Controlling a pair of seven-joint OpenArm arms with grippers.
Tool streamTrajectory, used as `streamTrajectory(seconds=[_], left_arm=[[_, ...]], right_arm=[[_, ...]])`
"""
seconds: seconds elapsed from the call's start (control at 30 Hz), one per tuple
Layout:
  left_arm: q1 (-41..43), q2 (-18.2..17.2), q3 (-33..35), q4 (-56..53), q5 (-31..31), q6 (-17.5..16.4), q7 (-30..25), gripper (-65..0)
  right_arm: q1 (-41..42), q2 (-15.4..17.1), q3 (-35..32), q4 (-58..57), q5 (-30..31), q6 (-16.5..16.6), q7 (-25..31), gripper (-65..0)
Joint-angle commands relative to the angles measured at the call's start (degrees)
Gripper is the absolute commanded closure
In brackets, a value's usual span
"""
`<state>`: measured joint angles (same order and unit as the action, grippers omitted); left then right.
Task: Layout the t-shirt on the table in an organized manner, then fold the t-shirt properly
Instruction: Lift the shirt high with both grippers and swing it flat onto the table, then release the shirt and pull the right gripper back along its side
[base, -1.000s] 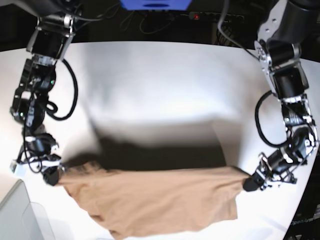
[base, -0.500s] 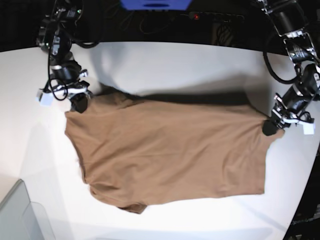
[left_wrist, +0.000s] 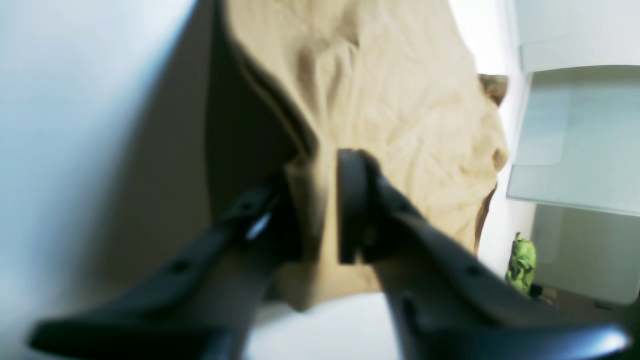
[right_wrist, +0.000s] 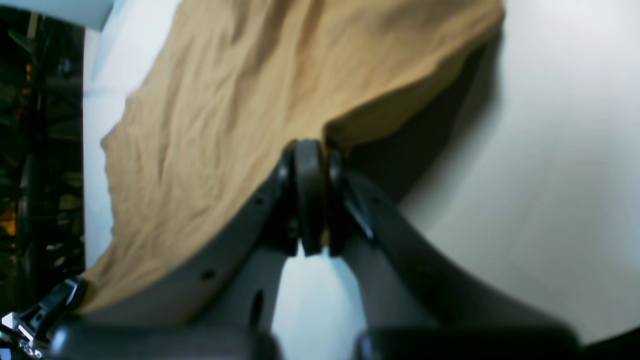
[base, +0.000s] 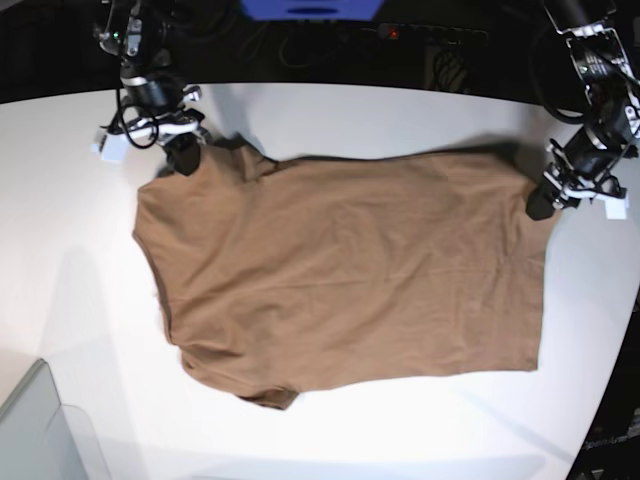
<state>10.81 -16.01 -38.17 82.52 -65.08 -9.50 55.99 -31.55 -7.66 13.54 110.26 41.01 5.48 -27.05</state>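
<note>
The tan-brown t-shirt (base: 350, 270) lies spread nearly flat on the white table (base: 400, 115), with one small folded bit at its near-left corner. My right gripper (base: 185, 160), on this view's left, is shut on the shirt's far-left corner; in the right wrist view the gripper (right_wrist: 310, 195) pinches the shirt's (right_wrist: 225, 115) edge tight. My left gripper (base: 537, 207), on this view's right, holds the far-right corner; in the left wrist view the gripper (left_wrist: 317, 210) has a thick fold of the shirt (left_wrist: 400, 115) between its pads.
A grey translucent bin (base: 35, 430) stands at the near-left corner and also shows in the left wrist view (left_wrist: 575, 140). A small green object (left_wrist: 522, 262) lies beyond the shirt. The table's dark far edge runs behind both arms.
Both grippers carried the shirt from the near edge toward the far side of the table. The shirt went from hanging and bunched to laid out flat.
</note>
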Motion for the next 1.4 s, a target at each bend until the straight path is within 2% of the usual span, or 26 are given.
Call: streamTrajectory(seconds=[0.0,0.07,0.2,0.3,0.4,0.47,0.57,0.67,0.77,0.87,0.93,1.03,1.1,1.17,1.27,1.37], left_arm=[[0.31,-0.91,-0.46,1.13,-2.04,-0.22,-0.29,-18.2],[1.28,-0.91,-1.87,1.13,-2.04,-0.22,-0.29,-23.0],[2.42,-0.65,-7.06,1.22,-2.13,-0.22,-0.03,-23.0],[1.98,-0.82,-11.89,1.22,-2.13,-0.22,3.66,-23.0],[-1.36,-0.82,-16.55,1.22,-2.13,-0.22,8.32,-23.0],[-3.91,-0.56,-20.07,1.22,-2.13,-0.22,11.4,-23.0],[-7.78,-0.47,-23.23,1.04,-2.13,-0.22,14.04,-23.0],[-10.59,-0.39,-24.02,1.13,-2.13,-0.22,14.3,-23.0],[-12.96,1.46,-21.39,1.04,-1.6,-0.13,14.47,-23.0],[-12.79,4.8,-13.39,1.13,-1.43,0.05,13.86,-23.0],[-12.26,7.0,-8.73,0.34,-1.25,0.4,13.86,-23.0],[-11.56,9.46,-4.33,-0.45,2.71,0.4,13.42,-23.0],[-11.38,10.34,-1.17,-1.33,8.42,0.22,11.4,-23.0],[-11.03,10.34,1.29,-2.39,12.9,0.05,9.55,-23.0],[-10.15,10.08,1.73,-3.53,15.98,-0.04,8.67,-23.0],[-9.36,8.67,1.65,-3.88,18.62,-0.04,8.58,-23.0]], right_arm=[[-0.85,-0.03,-0.31,1.0,0.96,0.37,1.07,0.0],[-1.81,-0.03,-0.84,1.0,0.96,0.37,1.07,-1.5],[-2.52,-0.56,-0.05,1.0,0.88,0.37,1.33,-14.2],[-3.31,-0.56,2.94,1.0,0.88,0.37,3.53,-24.0],[-3.66,-0.56,6.28,1.17,0.88,0.37,5.2,-30.5],[-3.13,-0.47,9.45,1.17,0.96,0.37,5.47,-33.2],[-1.11,-0.38,13.67,1.26,0.96,0.37,5.03,-33.9],[1.7,2.08,14.81,1.26,0.88,0.37,4.85,-33.7],[5.66,6.83,10.68,0.73,0.7,0.37,4.5,-33.7],[12.08,12.45,4.35,-0.67,0.7,0.2,0.37,-33.7],[16.21,14.39,1.54,-3.22,0.7,0.11,-2.62,-33.6],[21.4,14.74,0.75,-9.38,0.61,0.11,-4.47,-33.6],[23.42,14.74,0.75,-14.57,0.61,0.11,-4.56,-33.6],[24.03,14.65,0.66,-18.78,0.61,0.11,-4.56,-33.6],[23.42,14.56,0.31,-21.69,0.61,0.11,-4.56,-33.6],[20.96,14.56,-3.39,-21.77,0.61,0.11,-2.97,-33.6]])
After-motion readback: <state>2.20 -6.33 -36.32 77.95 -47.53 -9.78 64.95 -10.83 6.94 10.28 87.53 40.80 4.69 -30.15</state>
